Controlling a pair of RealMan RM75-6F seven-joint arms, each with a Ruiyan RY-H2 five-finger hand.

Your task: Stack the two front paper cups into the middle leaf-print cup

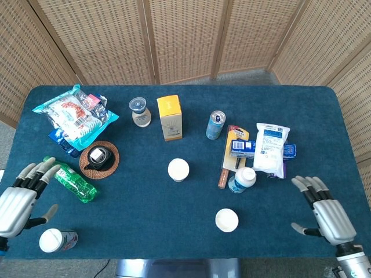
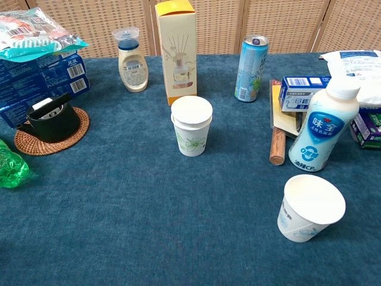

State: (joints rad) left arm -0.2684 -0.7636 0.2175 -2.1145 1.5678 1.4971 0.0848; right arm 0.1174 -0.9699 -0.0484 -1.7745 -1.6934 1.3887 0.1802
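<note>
Now | left robot hand: fingers spread, empty | right robot hand: fingers spread, empty

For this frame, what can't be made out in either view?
- Leaf-print cup: a white cup nests in it, so its inside is hidden; the head view shows only the rim.
- Bottom-left white-topped object: too small in the head view to identify, outside the chest view.
- Green bottle: cut by the chest view's left edge.
- Left hand and right hand: absent from the chest view.
</note>
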